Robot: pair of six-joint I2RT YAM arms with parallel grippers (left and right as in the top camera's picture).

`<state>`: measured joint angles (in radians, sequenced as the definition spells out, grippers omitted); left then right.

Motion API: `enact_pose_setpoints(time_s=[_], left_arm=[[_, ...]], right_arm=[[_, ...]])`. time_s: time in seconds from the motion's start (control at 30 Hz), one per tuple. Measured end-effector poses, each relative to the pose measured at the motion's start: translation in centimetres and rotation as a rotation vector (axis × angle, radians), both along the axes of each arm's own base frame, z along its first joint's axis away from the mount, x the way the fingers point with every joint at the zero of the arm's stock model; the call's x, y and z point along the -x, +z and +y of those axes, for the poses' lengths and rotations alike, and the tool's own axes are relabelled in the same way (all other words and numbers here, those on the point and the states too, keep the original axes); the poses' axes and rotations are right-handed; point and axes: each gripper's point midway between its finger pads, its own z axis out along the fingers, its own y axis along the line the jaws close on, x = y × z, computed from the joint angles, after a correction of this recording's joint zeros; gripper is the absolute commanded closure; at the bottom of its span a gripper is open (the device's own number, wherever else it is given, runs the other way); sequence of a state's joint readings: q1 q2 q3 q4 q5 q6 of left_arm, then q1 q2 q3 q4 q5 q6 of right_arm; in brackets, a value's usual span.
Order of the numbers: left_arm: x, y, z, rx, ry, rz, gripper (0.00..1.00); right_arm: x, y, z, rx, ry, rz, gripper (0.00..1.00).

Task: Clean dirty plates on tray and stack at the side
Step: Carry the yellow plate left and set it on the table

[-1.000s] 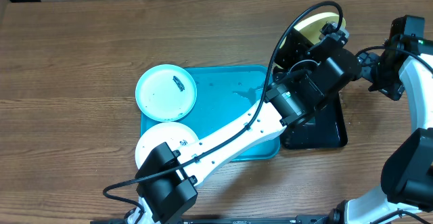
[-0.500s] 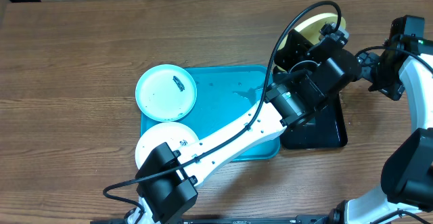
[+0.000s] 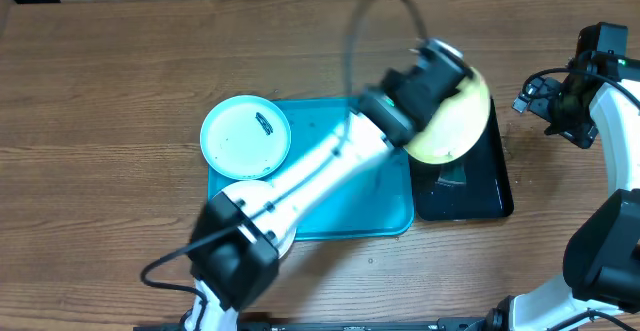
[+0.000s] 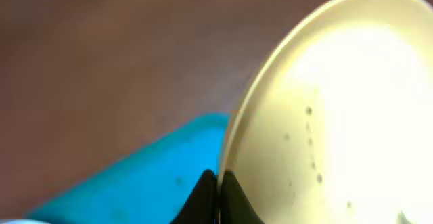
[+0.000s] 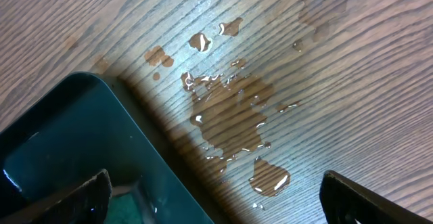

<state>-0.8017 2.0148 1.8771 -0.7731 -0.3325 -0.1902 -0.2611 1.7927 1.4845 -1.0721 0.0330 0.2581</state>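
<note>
White tubular arm links (image 3: 320, 171), black blocky joint housings (image 3: 232, 261), a looping black cable (image 3: 356, 19), dark wedge-tipped fingers (image 5: 369, 195)

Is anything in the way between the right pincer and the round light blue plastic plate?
Yes: the left arm, holding the round yellow-green plastic plate, stretches across the turquoise plastic tray between them.

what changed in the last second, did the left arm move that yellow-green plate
Yes. The left gripper, shut on the rim of the yellow-green plate, swung it from beyond the far end of the black tray back toward the turquoise tray. Nothing was let go. The light blue plate and the open right gripper stayed where they were.
</note>
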Motion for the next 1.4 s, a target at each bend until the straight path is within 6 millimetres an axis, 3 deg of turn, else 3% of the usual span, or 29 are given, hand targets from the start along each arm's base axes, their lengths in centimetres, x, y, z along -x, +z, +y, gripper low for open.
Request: enact_pose_setpoints(time_s=[0.17, 0.3, 0.37, 0.53, 0.6, 0.83, 0.9, 1.07, 1.4], left_arm=[[-2.4, -1.7, 5.5, 0.315, 0.035, 0.338, 0.96], [-4.2, -1.1, 12.9, 0.565, 0.128, 0.529, 0.96], [-4.9, -0.9, 18.3, 0.668, 0.229, 0.59, 0.96], [-4.4, -1.4, 28.6, 0.768, 0.46, 0.657, 0.96], [-4.0, -1.8, 33.9, 0.784, 0.59, 0.644, 0.96], [-0.5, -3.6, 47.6, 0.73, 0.953, 0.584, 0.96], [0.6, -4.1, 50.4, 0.686, 1.036, 0.566, 0.96], [3.8, -5.4, 55.9, 0.496, 1.218, 0.546, 0.96], [6.3, -7.9, 58.6, 0.309, 1.358, 0.556, 0.96]], right_arm=[[0.0, 0.0, 0.0, -0.001, 0.001, 0.0, 0.0], [0.0, 0.0, 0.0, -0.001, 0.001, 0.0, 0.0], [0.0, 0.0, 0.0, -0.001, 0.0, 0.0, 0.0], [0.0, 0.0, 0.0, -0.001, 0.0, 0.0, 0.0], [0.0, 0.0, 0.0, -0.001, 0.0, 0.0, 0.0], [0.0, 0.0, 0.0, 0.0, 0.0, 0.0, 0.0], [0.0, 0.0, 0.0, -0.001, 0.0, 0.0, 0.0], [0.0, 0.0, 0.0, 0.0, 0.0, -0.001, 0.0], [0.0, 0.0, 0.0, -0.001, 0.0, -0.001, 0.0]])
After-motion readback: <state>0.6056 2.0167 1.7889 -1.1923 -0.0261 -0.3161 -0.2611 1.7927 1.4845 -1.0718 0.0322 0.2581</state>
